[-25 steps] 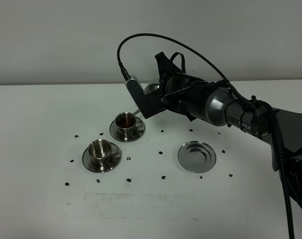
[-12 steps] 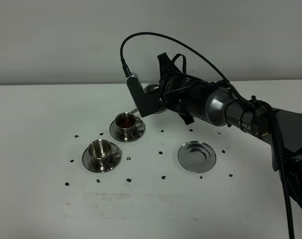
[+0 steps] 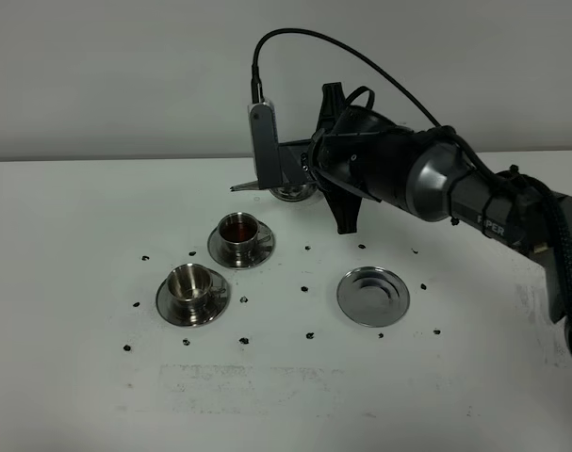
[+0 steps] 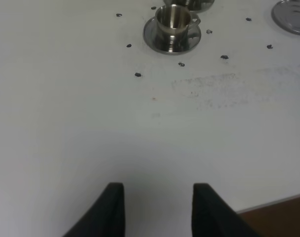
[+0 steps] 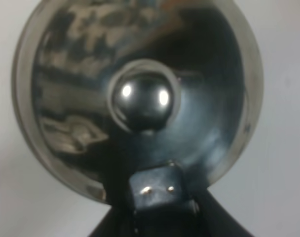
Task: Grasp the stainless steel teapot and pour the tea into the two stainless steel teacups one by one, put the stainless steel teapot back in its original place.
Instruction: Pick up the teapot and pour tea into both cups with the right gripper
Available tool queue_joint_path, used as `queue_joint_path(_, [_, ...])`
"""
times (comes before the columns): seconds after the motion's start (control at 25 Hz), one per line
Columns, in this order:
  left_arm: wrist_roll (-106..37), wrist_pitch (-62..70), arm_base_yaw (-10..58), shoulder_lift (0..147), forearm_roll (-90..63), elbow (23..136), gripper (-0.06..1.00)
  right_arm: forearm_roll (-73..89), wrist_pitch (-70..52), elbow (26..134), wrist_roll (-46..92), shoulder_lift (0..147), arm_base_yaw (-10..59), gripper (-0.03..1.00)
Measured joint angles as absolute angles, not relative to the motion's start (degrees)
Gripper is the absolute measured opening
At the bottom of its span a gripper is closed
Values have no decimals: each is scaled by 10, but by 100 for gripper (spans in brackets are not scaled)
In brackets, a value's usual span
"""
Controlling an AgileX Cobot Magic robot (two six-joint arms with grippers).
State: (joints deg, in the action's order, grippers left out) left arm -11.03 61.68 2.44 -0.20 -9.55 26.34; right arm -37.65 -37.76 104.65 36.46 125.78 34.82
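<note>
The stainless steel teapot [image 3: 287, 191] hangs level above the table behind the cups, its thin spout pointing left. My right gripper [image 3: 309, 171] is shut on its handle; the right wrist view looks down on the teapot [image 5: 65, 98] and its knobbed lid, with the right gripper [image 5: 154, 197] at the rim. The far teacup [image 3: 238, 229] holds dark tea on its saucer. The near teacup [image 3: 189, 282] shows a shiny inside; the left wrist view also has this teacup [image 4: 172, 17]. The teapot's saucer [image 3: 372, 296] lies bare. My left gripper [image 4: 158, 210] hovers over bare table, fingers apart, holding nothing.
Small dark marks dot the white table [image 3: 78, 235] around the saucers. The right arm [image 3: 474, 202] reaches in from the right over the bare saucer. In the left wrist view the table edge [image 4: 283, 200] shows near the fingers.
The right wrist has rolled back and risen, so the teapot has gone from tipped over the far teacup to level, its spout lifted away from the cup. The left gripper has not moved.
</note>
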Motion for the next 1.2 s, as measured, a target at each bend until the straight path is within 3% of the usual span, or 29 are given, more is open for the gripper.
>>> queue_joint_path(0.44, [-110, 617, 24, -2, -95, 263, 31, -21, -466, 1046, 359, 1223, 276, 20])
queue_joint_path(1.2, [-110, 617, 24, -2, -95, 263, 31, 40, -510, 1046, 316, 1278, 243, 20])
